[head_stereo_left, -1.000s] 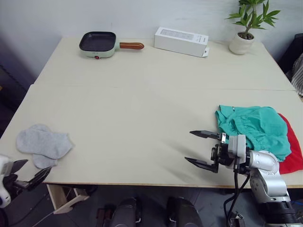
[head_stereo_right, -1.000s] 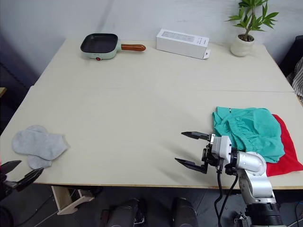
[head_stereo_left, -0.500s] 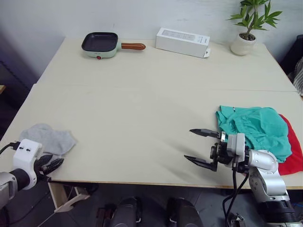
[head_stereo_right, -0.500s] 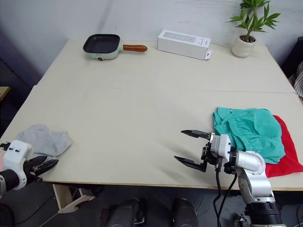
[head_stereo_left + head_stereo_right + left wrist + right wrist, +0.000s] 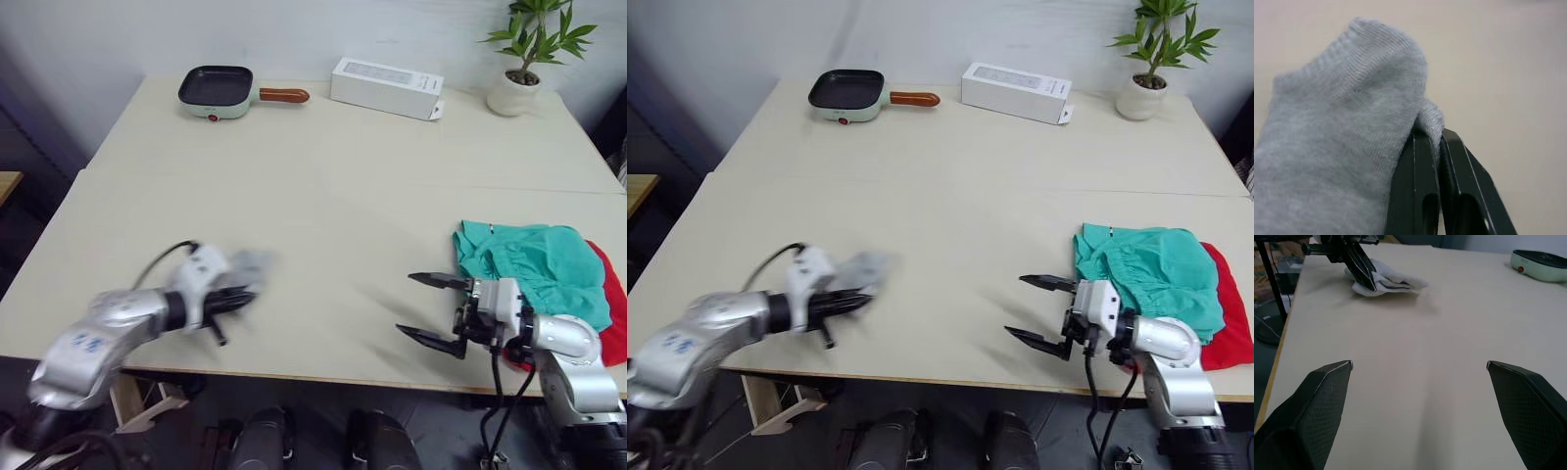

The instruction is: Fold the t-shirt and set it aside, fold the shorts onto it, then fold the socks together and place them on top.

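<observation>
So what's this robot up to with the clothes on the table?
It is tidying laundry. Its left gripper is shut on the grey socks, holding them over the near left part of the table. Its right gripper waits open and empty beside the teal shorts, which lie on top of the red t-shirt at the table's right edge. A pan, a white box and a potted plant stand along the far side.

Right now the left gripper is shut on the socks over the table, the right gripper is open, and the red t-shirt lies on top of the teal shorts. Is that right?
Not quite. The order of the garments is reversed: the teal shorts lie on top of the red t-shirt, as the right eye view shows. The rest holds: the left gripper is shut on the socks over the table, and the right gripper is open.
</observation>
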